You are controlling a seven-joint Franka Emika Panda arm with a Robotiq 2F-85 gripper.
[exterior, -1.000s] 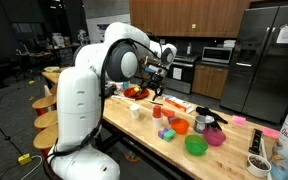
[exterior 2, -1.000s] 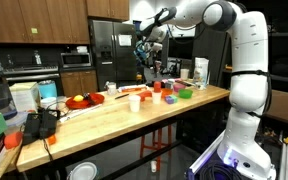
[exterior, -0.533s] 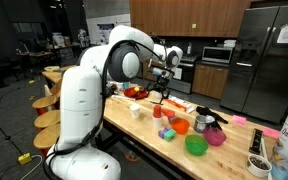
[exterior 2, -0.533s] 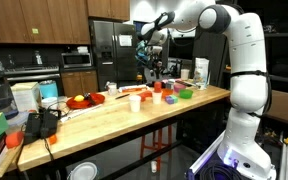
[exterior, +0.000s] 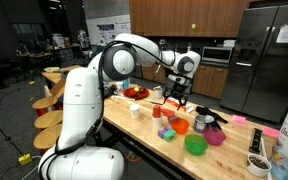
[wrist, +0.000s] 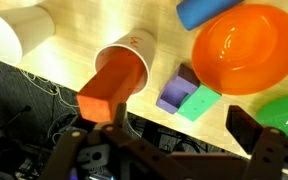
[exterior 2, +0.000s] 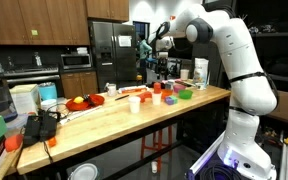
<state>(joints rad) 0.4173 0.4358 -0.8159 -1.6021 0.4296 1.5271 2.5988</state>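
My gripper [wrist: 172, 138] is open and empty, its two dark fingers wide apart at the bottom of the wrist view. It hangs above the wooden table [wrist: 84, 60], over a white paper cup [wrist: 116, 80] standing upright with an orange block at its mouth, a purple block [wrist: 174, 90] and a green block [wrist: 199, 102] side by side. An orange bowl [wrist: 242, 45] lies just beyond the blocks. In both exterior views the gripper [exterior: 174, 96] [exterior 2: 162, 70] hovers above the cups and bowls, touching nothing.
A white cup [wrist: 16, 38], a blue object [wrist: 199, 10] and a green bowl [wrist: 284, 115] lie around. An exterior view shows a white cup [exterior: 136, 111], orange bowl [exterior: 180, 126], green bowl [exterior: 195, 145], pink bowl [exterior: 215, 137] and a red fruit bowl [exterior: 134, 93].
The arm has swung along the table, carrying the gripper from near the red fruit bowl to above the cups and blocks. The gripper stays open.
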